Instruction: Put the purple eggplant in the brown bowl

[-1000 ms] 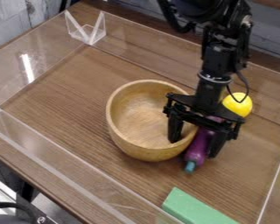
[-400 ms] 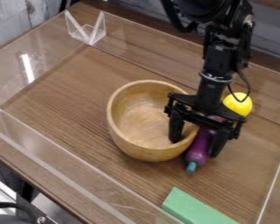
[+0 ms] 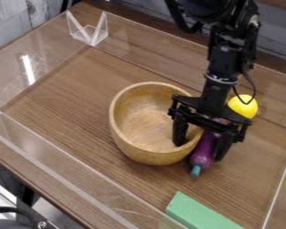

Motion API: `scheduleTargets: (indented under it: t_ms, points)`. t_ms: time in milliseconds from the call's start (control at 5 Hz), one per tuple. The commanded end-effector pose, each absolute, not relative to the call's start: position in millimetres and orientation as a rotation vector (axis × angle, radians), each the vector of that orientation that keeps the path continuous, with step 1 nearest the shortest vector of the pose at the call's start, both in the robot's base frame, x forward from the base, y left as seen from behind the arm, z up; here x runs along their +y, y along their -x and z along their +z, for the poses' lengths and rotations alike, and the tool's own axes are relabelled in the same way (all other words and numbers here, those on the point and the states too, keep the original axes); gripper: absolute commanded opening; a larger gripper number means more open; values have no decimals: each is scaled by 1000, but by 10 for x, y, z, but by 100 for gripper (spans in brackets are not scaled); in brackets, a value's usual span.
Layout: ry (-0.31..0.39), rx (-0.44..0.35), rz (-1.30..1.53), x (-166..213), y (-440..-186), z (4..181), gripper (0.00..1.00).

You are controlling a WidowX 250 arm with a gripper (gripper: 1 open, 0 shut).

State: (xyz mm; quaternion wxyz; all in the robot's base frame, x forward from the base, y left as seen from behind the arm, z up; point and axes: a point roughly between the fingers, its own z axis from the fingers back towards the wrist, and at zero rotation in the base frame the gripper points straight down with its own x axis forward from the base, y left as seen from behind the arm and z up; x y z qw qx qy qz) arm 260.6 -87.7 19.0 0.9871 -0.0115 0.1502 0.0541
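Observation:
The purple eggplant [image 3: 206, 152] lies on the wooden table just right of the brown bowl [image 3: 136, 143], its teal stem cap pointing toward the front. The bowl looks empty. My gripper [image 3: 202, 144] comes down from above and is open. One finger [image 3: 179, 131] stands by the bowl's right rim and the other lies right of the eggplant, so the jaws straddle its upper part. I cannot tell whether the fingers touch it.
A yellow lemon [image 3: 242, 106] sits behind and right of the gripper, close to the arm. A flat green block [image 3: 210, 215] lies at the front right. Clear plastic walls [image 3: 24, 67] ring the table, and a clear stand [image 3: 88, 29] is at the back left.

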Motion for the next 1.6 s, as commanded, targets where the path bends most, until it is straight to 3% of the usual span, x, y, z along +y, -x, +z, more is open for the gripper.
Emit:
scheduleTargets:
  t_ms: [0, 1400]
  points:
    - [22, 332, 78, -1020, -2538, 81, 100]
    - [20, 336, 121, -867, -2611, 80, 100]
